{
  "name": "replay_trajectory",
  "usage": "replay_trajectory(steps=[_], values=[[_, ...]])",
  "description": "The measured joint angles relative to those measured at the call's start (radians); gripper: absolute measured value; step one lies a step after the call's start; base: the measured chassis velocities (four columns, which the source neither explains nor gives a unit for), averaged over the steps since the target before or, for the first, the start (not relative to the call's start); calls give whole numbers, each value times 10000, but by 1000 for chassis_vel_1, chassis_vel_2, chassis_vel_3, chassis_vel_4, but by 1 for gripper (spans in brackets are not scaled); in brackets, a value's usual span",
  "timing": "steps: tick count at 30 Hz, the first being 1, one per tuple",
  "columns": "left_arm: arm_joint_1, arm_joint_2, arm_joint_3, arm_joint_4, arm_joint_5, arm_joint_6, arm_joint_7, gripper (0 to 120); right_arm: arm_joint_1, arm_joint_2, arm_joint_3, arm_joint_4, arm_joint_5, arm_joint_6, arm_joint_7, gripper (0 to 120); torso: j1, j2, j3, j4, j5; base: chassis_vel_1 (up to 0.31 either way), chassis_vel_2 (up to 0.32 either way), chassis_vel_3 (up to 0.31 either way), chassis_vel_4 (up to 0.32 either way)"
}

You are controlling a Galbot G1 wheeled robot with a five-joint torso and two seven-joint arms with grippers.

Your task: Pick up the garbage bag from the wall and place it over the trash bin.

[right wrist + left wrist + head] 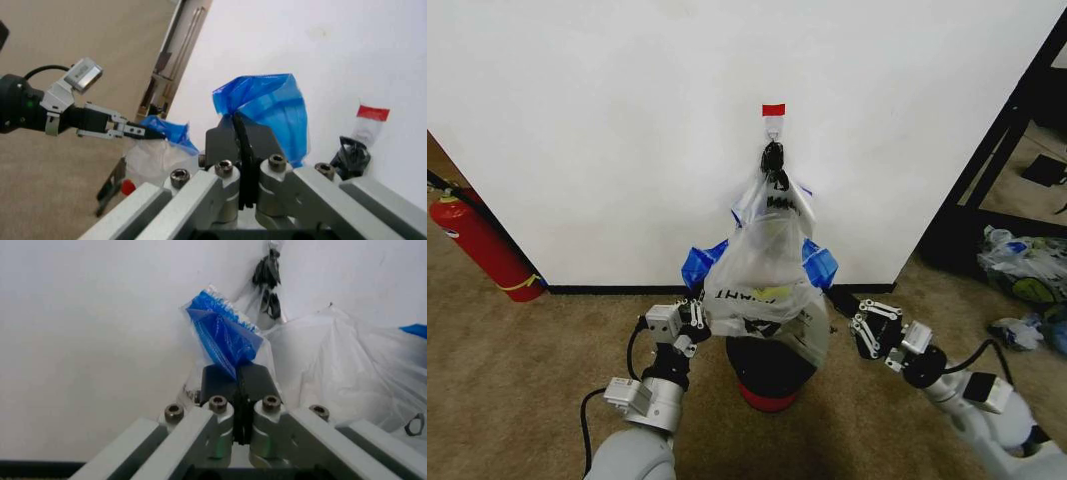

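The garbage bag (pixel 762 272), a thin whitish bag with dark lettering, is stretched open between my two grippers just above the trash bin (pixel 770 368), and its lower edge drapes over the bin's rim. My left gripper (pixel 697 305) is shut on the bag's left blue handle loop (pixel 223 335). On the other side, my right gripper (pixel 842 303) is shut on the right blue handle loop (pixel 267 105). The bin is black mesh with a red base and stands against the wall (pixel 607 120). The hook with red tape (pixel 773 108) is straight above.
More bags bunched by a black knot (pixel 772 155) hang from the hook, right behind the held bag. A red fire extinguisher (pixel 482 240) leans at the wall's left end. A black frame (pixel 987 170) and stuffed bags (pixel 1027 270) lie to the right.
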Motion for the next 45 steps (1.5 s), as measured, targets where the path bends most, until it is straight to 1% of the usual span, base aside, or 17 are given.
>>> replay_trajectory(steps=[3, 6, 8, 9, 13, 15, 16, 20, 23, 26, 28, 30, 32, 34, 37, 42, 45], values=[[49, -108, 92, 112, 39, -30, 18, 0, -29, 4, 114, -170, -19, 27, -266, 0, 0, 0, 0, 0, 2, 0, 0, 0, 0], [54, -194, 224, 594, 182, -195, 58, 0, -97, 34, 140, -671, -211, 151, -660, 0, 0, 0, 0, -2, 1, 0, 0, 0, 0], [37, -212, 275, 928, 255, -304, 62, 0, -86, 31, -71, -1123, -364, 313, -774, 0, 0, 0, 1, -2, 1, 0, 0, 0, 0], [37, -212, 275, 928, 255, -304, 62, 0, -86, 31, -71, -1123, -364, 313, -774, 0, 0, 0, 1, -2, 1, 0, 0, 0, 0], [12, -236, 466, 1729, 374, -530, 61, 0, 6, 357, -871, -2444, -519, 901, -827, 0, 0, 0, 1, 1, 4, 0, 0, 0, 0], [-1, -224, 538, 2074, 467, -598, 61, 0, 62, 581, -1003, -2956, -631, 1109, -989, 0, 1, 0, 1, -5, 3, 0, 0, 0, 0], [-1, -224, 538, 2074, 467, -598, 61, 0, 62, 581, -1003, -2956, -631, 1109, -989, 0, 1, 0, 1, -5, 3, 0, 0, 0, 0], [149, -258, 684, 2575, 866, -865, 89, 0, 289, 566, -1151, -3567, -744, 1218, -1320, 0, 1, 0, 1, 1, 1, 0, 0, 0, 0], [236, -232, 768, 2627, 978, -911, 104, 0, 339, 459, -1197, -3738, -671, 1220, -1453, 0, 1, 0, 1, 1, 2, 0, 0, 0, 0], [461, 58, 992, 2628, 1293, -915, 121, 0, 176, 84, -1275, -3834, -330, 1196, -1542, 0, 0, 0, 0, 0, 2, 0, 0, 0, 0], [760, 345, 1116, 2629, 1602, -910, 135, 0, -148, -323, -1372, -3763, 55, 1128, -1811, 0, 0, 0, 0, -1, 1, 0, 0, 0, 0], [760, 345, 1116, 2629, 1602, -910, 135, 0, -148, -323, -1372, -3763, 55, 1128, -1811, 0, 0, 0, 0, -1, 1, 0, 0, 0, 0], [1059, 596, 1162, 2634, 1873, -912, 155, 0, -665, -839, -1407, -3647, 410, 1067, -2414, 0, 0, 0, 0, 2, 1, 0, 0, 0, 0], [1191, 726, 1164, 2625, 1977, -914, 164, 0, -1049, -1062, -1382, -3630, 457, 1033, -2834, 0, 0, 0, 0, -3, 1, 0, 0, 0, 0], [1308, 836, 1168, 2558, 2102, -914, 185, 0, -1348, -1094, -1323, -3640, 456, 1030, -3073, 0, 0, 0, 0, -2, 1, 0, 0, 0, 0], [1636, 1113, 1141, 2243, 2270, -912, 202, 0, -1876, -882, -1263, -3579, 547, 1040, -3149, 0, 0, 1, -1, 0, 1, 0, 0, 0, 0], [1945, 1453, 934, 1982, 2384, -880, 203, 0, -2141, -697, -1249, -3567, 570, 1071, -3141, 0, 0, 1, -1, -2, 1, 0, 0, 0, 0]])
